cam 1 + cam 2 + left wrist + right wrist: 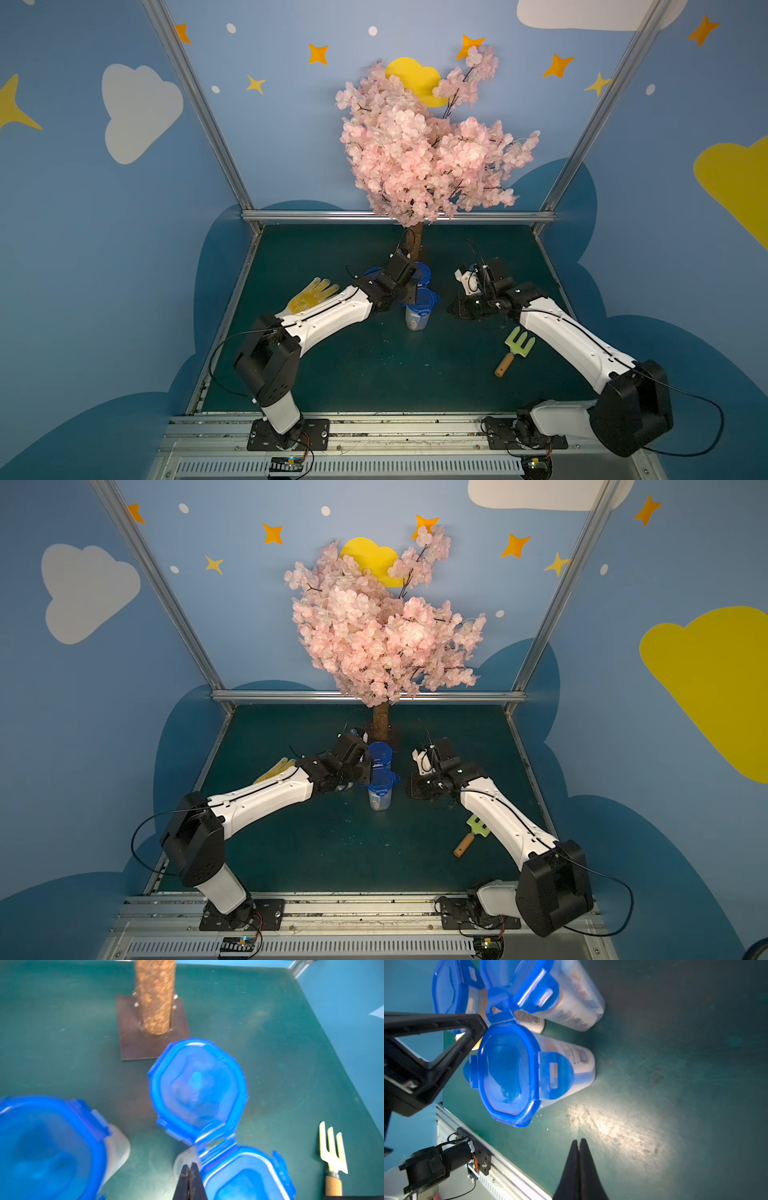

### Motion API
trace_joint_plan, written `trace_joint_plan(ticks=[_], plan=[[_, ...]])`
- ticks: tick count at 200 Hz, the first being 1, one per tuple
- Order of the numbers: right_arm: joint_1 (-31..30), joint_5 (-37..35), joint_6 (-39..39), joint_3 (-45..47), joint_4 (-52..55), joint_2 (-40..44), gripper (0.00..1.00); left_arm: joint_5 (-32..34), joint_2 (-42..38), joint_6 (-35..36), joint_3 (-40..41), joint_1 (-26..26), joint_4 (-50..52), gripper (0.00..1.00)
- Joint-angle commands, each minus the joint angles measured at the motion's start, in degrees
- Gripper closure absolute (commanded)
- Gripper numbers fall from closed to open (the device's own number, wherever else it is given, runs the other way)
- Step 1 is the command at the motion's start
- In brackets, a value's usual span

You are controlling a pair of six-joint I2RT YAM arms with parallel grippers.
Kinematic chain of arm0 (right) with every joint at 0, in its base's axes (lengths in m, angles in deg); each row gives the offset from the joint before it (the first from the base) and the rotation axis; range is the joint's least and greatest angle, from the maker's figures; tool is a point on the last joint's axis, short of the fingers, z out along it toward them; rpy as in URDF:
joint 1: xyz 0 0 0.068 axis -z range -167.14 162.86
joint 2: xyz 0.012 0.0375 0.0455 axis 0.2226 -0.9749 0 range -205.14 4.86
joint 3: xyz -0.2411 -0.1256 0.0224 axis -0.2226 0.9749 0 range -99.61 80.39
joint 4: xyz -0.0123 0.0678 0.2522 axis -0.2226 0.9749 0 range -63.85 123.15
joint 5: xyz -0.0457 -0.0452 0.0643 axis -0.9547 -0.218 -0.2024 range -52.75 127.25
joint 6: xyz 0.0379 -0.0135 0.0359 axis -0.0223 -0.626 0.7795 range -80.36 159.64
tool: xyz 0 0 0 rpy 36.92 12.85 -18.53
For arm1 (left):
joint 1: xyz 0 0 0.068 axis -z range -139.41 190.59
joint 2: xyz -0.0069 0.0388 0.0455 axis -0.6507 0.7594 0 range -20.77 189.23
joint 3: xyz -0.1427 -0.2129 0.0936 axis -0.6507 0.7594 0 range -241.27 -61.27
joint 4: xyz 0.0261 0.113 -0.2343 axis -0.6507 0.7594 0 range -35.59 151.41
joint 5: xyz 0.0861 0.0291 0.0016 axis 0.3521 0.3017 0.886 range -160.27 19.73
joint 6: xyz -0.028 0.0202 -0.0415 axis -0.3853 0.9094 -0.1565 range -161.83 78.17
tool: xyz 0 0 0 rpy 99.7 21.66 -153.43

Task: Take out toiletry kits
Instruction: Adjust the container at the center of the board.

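Risk: L gripper (190, 1165) closed, empty, at 9 o'clock of jars (419, 320), nudge could topple them; R gripper (579, 1142) closed too.

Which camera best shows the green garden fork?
A top view: the green wooden-handled garden fork shows whole. In a top view the right arm covers tines; left wrist crops its handle; right wrist misses it.

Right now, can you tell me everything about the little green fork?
The little green fork has three flat pale green prongs, a grey collar and a brown wooden-looking handle. It lies flat on the green table beside the right arm, prongs toward the back wall. Nothing seems to touch it.
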Motion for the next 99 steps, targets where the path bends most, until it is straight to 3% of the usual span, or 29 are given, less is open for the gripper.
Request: trace_joint_plan(ticks=[1,99], plan=[[-0.85,1.33,0.49,-2.58,-1.72,-3.22,1.0,0.96,-1.76,-0.96,1.17,0.01,2.21,0.98],[-0.82,0.48,-2.11,-15.23,-0.49,-15.99,1.0,-2.31,-3.95,-4.27,2.67,0.57,6.92,0.98]])
